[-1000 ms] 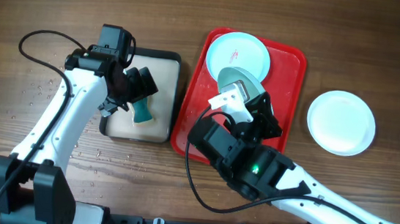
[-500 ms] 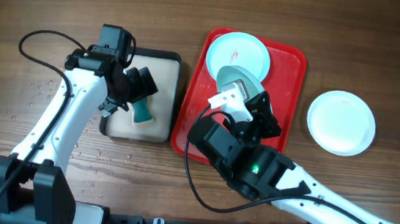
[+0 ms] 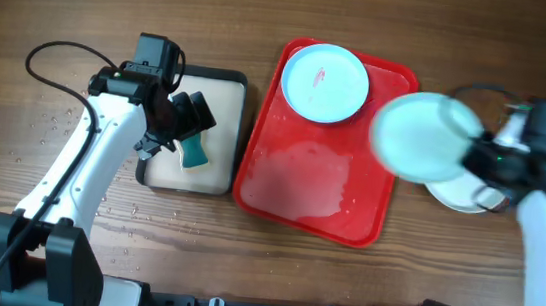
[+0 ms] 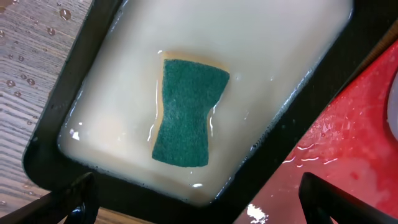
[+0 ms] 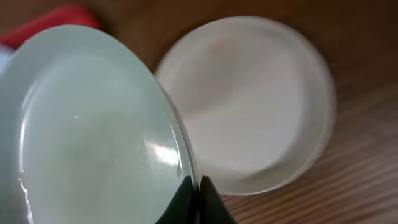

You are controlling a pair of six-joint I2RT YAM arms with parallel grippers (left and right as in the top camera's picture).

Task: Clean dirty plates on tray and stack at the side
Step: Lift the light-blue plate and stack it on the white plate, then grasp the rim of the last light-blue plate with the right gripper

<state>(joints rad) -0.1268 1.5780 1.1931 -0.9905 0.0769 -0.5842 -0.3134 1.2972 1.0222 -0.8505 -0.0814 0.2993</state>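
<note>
The red tray (image 3: pixel 290 185) lies mid-table, wet. A light-blue plate with a red smear (image 3: pixel 326 82) sits at its far end. My right gripper (image 3: pixel 478 159) is shut on the rim of a second pale-blue plate (image 3: pixel 423 137) and holds it in the air over the tray's right edge, beside the white plate (image 3: pixel 453 197) on the table. In the right wrist view the fingers (image 5: pixel 198 186) pinch the wet plate's rim (image 5: pixel 93 137), with the white plate (image 5: pixel 261 106) below. My left gripper (image 3: pixel 184 116) hovers open over the green sponge (image 4: pixel 186 112); its fingers (image 4: pixel 199 205) are empty.
A black-rimmed cream tray (image 3: pixel 221 173) with soapy water holds the sponge (image 3: pixel 196 153), left of the red tray (image 4: pixel 360 143). Water drops lie on the wood at the left (image 3: pixel 55 122). A black cable (image 3: pixel 62 52) loops behind the left arm.
My right arm has swung from over the tray's near half out to the right, carrying the pale-blue plate to beside the white plate. The left arm has not moved.
</note>
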